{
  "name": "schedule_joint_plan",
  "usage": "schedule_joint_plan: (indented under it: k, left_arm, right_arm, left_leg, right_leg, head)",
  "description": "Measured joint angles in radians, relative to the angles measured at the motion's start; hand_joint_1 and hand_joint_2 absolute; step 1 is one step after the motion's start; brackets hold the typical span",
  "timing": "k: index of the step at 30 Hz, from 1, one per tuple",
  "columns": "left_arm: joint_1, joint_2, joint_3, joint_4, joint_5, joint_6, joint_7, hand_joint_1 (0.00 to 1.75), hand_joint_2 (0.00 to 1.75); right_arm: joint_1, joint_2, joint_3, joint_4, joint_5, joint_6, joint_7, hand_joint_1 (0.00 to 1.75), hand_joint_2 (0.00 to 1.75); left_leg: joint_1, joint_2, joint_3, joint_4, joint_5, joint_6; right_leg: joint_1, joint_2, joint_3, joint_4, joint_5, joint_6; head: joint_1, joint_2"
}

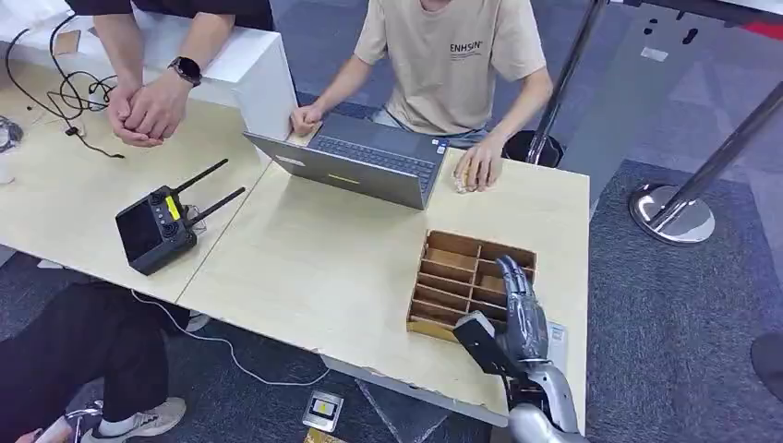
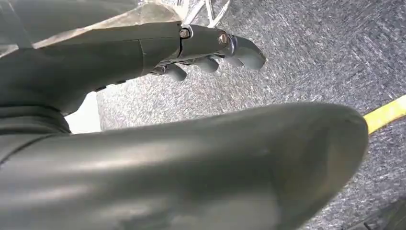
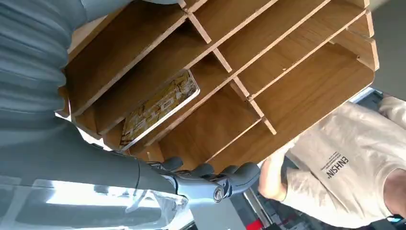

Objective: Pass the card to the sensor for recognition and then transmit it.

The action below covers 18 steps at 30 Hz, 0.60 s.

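Note:
A wooden slotted box point(image 1: 459, 247) stands near the right end of the light table point(image 1: 314, 268). A card with a yellow-and-brown print point(image 3: 160, 109) leans inside one slot of the box point(image 3: 306, 91) in the right wrist view. My right hand point(image 1: 519, 312) hovers over the near right part of the box, its fingers point(image 3: 210, 173) stretched out and close together, holding nothing and clear of the card. My left hand point(image 2: 210, 55) hangs over grey carpet, its fingers loosely extended and nothing in them.
A person in a beige shirt point(image 1: 452, 55) sits behind an open laptop point(image 1: 355, 166) across the table. Another person's clasped hands point(image 1: 143, 111) rest at the far left. A black controller with antennas point(image 1: 159, 226) lies on the left. A chrome stanchion base point(image 1: 672, 214) stands to the right.

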Motion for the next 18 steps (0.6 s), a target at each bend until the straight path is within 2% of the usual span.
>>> schedule_joint_plan:
  k: [5,9,18]
  left_arm:
    - [0.000,0.002,0.000,0.000,-0.002,-0.001,0.000,0.00,0.00]
    - [0.000,0.002,0.000,0.000,-0.003,-0.001,0.000,0.00,0.00]
    - [0.001,0.003,0.000,0.000,-0.005,-0.001,0.000,0.00,0.00]
  right_arm:
    - [-0.001,0.003,0.005,0.006,0.004,-0.008,-0.001,0.00,1.75]
    - [0.000,0.005,0.005,-0.001,-0.050,-0.007,-0.029,0.00,1.75]
    - [0.008,-0.001,-0.017,-0.100,-0.074,-0.004,-0.029,0.00,1.75]
  left_leg:
    - [0.000,0.000,0.000,0.000,0.000,0.000]
    - [0.000,0.000,0.000,0.000,0.000,0.000]
    - [0.000,0.000,-0.001,0.000,0.000,0.000]
  right_leg:
    - [0.000,0.000,0.000,0.000,0.000,0.000]
    - [0.000,0.000,0.000,0.000,0.000,0.000]
    - [0.000,0.000,-0.001,0.000,0.000,0.000]
  head:
    - [0.000,0.000]
    - [0.000,0.000]
    - [0.000,0.000]
